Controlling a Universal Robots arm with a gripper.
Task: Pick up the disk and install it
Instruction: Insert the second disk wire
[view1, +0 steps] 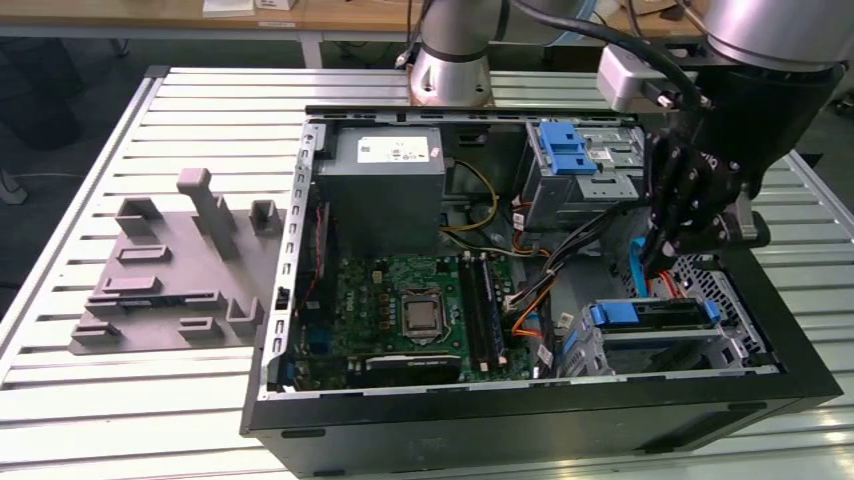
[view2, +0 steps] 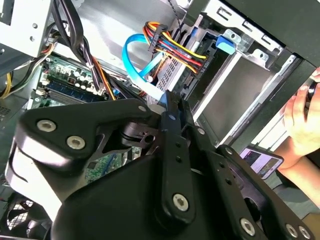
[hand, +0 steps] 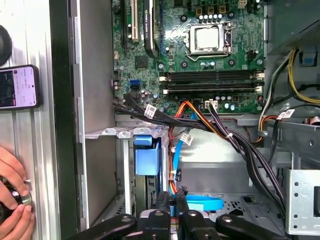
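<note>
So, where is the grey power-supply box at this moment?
In the exterior view, the grey power-supply box sits inside the open computer case, in its far corner on the exterior view's left, directly behind the green motherboard.

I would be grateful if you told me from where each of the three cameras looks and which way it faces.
Exterior view: off the arm, above, looking down into the open computer case; the arm and gripper show.
First wrist view: on the arm, facing the motherboard; gripper at the edge.
Second wrist view: on the arm, facing past the gripper towards a drive cage.
Shared: both wrist views show a phone and a person's hand.
</note>
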